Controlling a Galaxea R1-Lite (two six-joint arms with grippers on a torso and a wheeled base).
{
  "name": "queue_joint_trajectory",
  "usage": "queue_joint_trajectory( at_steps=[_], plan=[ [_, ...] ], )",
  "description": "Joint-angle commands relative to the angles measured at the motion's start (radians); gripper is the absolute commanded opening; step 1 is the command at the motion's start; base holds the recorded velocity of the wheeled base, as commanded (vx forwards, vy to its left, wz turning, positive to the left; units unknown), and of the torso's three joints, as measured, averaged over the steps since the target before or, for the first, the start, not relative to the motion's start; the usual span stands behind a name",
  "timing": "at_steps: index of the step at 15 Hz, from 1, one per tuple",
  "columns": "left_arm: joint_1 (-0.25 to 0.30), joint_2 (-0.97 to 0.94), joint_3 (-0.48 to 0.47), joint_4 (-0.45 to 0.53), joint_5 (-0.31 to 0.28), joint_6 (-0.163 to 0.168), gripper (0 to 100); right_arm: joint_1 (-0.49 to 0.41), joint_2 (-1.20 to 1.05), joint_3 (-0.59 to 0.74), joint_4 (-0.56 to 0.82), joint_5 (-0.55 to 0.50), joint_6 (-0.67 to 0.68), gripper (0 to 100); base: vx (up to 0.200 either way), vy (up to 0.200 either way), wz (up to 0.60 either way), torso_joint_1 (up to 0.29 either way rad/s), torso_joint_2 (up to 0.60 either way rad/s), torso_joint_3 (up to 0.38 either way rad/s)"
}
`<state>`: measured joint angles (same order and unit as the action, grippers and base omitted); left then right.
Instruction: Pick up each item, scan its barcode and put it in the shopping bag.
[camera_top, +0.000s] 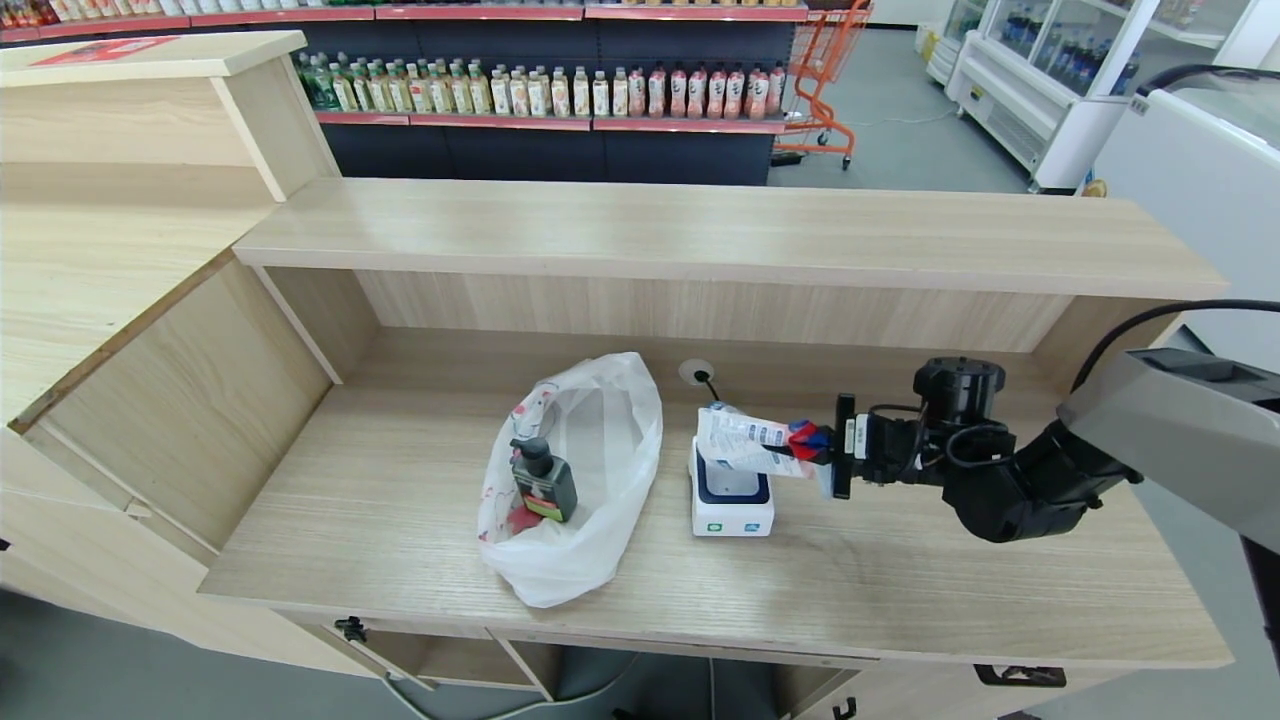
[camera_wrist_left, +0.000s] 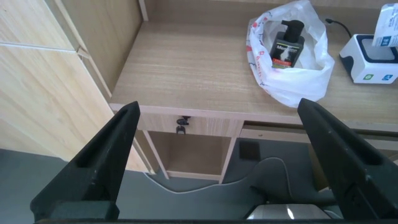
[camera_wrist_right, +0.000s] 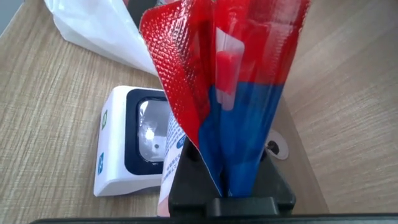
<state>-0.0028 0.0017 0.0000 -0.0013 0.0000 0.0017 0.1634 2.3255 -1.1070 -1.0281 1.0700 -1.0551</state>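
So: left gripper (camera_wrist_left: 217, 107) hangs wide open and empty off the counter's (camera_top: 900, 570) near-left edge. The shopping bag (camera_top: 600, 430) sits left of centre with a dark bottle (camera_top: 543, 482) inside. Right of it is the scanner (camera_top: 732, 505). The packet (camera_top: 745, 440) is just above it, right gripper (camera_top: 835, 450) clamped on its red-blue end. Risks: barcode seems to face up, so no read; thin end-grip may slip.

Wooden counter (camera_top: 700, 232), bottle shelves (camera_top: 560, 92), grey floor (camera_top: 905, 125)
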Motion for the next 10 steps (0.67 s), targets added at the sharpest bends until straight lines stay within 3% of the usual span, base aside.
queue_joint_trajectory(
  at_steps=[1, 3, 5, 6, 8, 10],
  plan=[
    [0.001, 0.000, 0.000, 0.000, 0.000, 0.000, 100, -0.004, -0.064, 0.006, 0.008, -0.001, 0.052, 0, 0.000, 0.000, 0.00, 0.000, 0.00, 0.000],
    [0.000, 0.000, 0.000, 0.000, 0.000, 0.001, 100, -0.015, -0.245, 0.069, 0.052, -0.068, 0.251, 0, 0.000, 0.000, 0.00, 0.000, 0.00, 0.000],
    [0.000, 0.000, 0.000, 0.000, 0.000, 0.000, 100, -0.005, -0.479, 0.165, 0.118, -0.286, 0.547, 0, 0.000, 0.000, 0.00, 0.000, 0.00, 0.000],
    [0.000, 0.000, 0.000, 0.000, 0.000, 0.000, 100, 0.007, -0.537, 0.199, 0.141, -0.349, 0.626, 0, 0.000, 0.000, 0.00, 0.000, 0.00, 0.000],
    [0.000, 0.000, 0.000, 0.000, 0.000, 0.000, 100, 0.107, -0.759, 0.326, 0.336, -0.611, 0.916, 0, 0.000, 0.000, 0.00, 0.000, 0.00, 0.000],
    [0.000, 0.000, 0.000, 0.000, 0.000, 0.000, 100, 0.168, -0.827, 0.352, 0.447, -0.733, 1.069, 0, 0.000, 0.000, 0.00, 0.000, 0.00, 0.000]
  ],
)
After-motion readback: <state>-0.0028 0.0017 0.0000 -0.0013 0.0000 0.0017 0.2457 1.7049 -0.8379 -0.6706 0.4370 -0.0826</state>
